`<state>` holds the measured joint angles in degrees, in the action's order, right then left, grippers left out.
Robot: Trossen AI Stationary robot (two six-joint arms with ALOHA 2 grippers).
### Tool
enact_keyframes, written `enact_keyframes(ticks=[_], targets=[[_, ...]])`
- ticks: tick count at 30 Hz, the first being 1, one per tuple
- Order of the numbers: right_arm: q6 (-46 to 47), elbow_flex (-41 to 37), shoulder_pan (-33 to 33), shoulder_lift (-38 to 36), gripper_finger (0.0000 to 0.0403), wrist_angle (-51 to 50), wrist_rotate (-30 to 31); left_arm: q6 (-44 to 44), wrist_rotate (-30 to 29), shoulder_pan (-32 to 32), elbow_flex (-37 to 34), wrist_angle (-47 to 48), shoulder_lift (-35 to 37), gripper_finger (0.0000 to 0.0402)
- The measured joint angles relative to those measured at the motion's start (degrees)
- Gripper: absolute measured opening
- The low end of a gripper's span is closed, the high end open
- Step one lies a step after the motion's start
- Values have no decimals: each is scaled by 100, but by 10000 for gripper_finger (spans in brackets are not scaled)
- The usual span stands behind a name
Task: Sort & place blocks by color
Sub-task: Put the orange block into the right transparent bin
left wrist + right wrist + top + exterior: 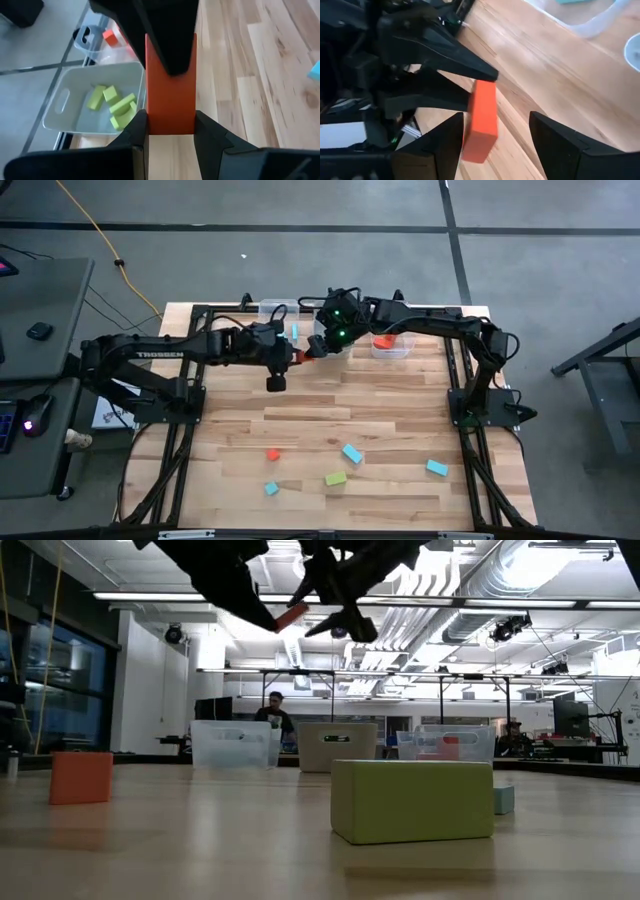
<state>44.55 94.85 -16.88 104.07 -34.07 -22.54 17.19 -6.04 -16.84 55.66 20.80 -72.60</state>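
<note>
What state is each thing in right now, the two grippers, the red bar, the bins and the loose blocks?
Left gripper: shut on the red-orange bar, held in the air.
Right gripper: open, fingers either side of that bar.
Clear plastic bin: holds lime green blocks.
Loose blocks: lying on the wooden table.

- Three bins (392, 345) stand in a row along the tabletop (400, 420)'s far edge.
- Five loose blocks (350, 452) lie scattered near its near edge.
- Both arms meet above the middle bin (65, 97), a bar block (170, 95) between the left gripper's fingers (136, 131).
</note>
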Motion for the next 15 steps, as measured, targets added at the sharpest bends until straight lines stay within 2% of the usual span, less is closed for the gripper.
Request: enact_keyframes(ticks=[5, 8, 11, 15], targets=[[-122, 0, 0, -4, 215, 59, 48, 20, -17, -2, 64, -84, 2, 76], [-130, 0, -2, -4, 198, 86, 93, 146, -39, -2, 79, -85, 2, 76], [-130, 0, -9, -4, 164, 115, 87, 146, -43, -2, 79, -85, 2, 76], [-150, 0, -7, -4, 98, 186, 63, 147, -63, -2, 79, -83, 2, 76]])
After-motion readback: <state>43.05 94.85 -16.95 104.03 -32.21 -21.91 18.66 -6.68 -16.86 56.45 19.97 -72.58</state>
